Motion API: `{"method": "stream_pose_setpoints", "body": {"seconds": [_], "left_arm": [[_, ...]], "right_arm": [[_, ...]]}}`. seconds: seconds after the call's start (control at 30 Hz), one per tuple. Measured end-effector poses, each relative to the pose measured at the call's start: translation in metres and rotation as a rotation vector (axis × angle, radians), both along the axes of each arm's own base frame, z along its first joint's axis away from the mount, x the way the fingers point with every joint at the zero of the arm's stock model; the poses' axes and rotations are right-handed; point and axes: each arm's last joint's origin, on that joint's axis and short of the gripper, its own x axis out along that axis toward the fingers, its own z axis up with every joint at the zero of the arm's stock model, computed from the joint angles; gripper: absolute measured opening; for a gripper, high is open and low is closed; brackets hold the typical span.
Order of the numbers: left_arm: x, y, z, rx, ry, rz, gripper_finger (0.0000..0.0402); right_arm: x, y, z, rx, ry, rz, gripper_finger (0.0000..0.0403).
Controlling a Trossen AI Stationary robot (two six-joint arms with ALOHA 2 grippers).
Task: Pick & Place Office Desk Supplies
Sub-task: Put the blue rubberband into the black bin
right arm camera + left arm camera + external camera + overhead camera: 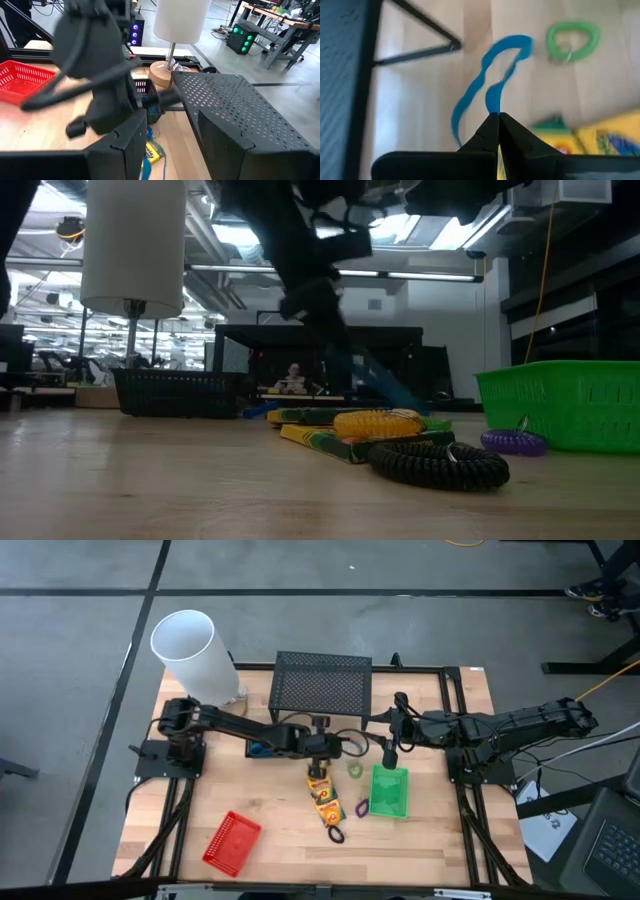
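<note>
Wooden table (280, 840), scissors (490, 82) in left claw (498, 120)

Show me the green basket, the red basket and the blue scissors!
green basket (390, 793): high view, on its mesh floor.
red basket (231, 841): high view, middle of the basket.
blue scissors (490, 70): left wrist view, on the blue handle loop.
</note>
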Motion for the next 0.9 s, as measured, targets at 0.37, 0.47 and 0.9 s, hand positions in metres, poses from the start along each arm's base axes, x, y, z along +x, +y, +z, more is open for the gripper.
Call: {"method": "stream_pose_setpoints", "body": {"seconds": [0.37, 0.47, 0.9], "left_arm": [[-0.064, -0.020, 0.051, 0.110, 0.103, 0.176, 0.0002], [-0.087, -0.026, 0.065, 0.144, 0.104, 0.249, 0.0002], [-0.135, -0.040, 0.082, 0.172, 0.084, 0.424, 0.0002]], "right_arm": [[0.000, 0.000, 0.000, 0.000, 0.001, 0.000, 0.0181], [0.000, 0.000, 0.000, 0.000, 0.001, 0.000, 0.0181], [0.000, 0.000, 0.000, 0.018, -0.007, -0.006, 0.0181]]}}
